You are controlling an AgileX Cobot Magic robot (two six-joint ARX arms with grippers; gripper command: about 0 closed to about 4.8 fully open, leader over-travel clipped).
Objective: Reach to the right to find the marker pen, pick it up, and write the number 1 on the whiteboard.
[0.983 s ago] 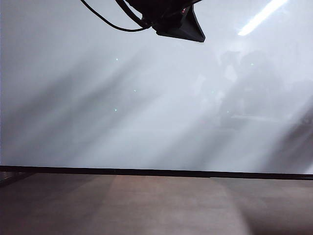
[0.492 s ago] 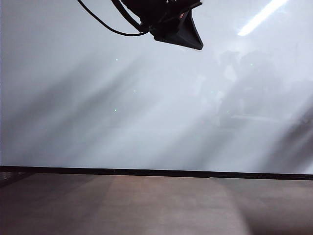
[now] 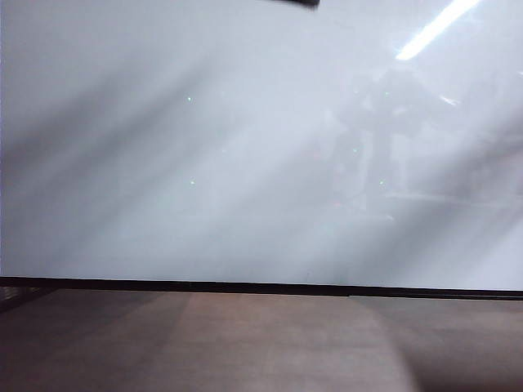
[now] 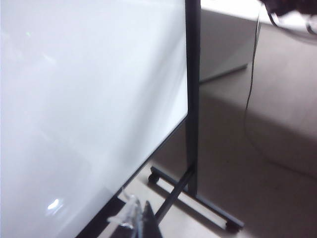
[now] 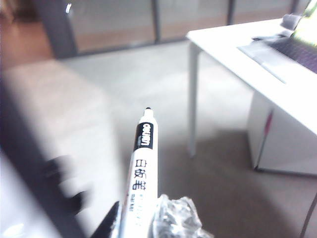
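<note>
Fingers of the right gripper [image 5: 141, 220] clamp one marker pen [image 5: 140, 168]; left gripper [image 4: 133, 218] state unclear beside one whiteboard [image 4: 89, 99].

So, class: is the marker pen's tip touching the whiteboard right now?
Apart. The right wrist view shows the marker pen, held in the right gripper, with its tip pointing into open room; the whiteboard bears no stroke.

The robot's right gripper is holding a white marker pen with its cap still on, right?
Not quite. The right gripper does hold the white marker pen, but the cap is off: the right wrist view shows its bare black tip.
</note>
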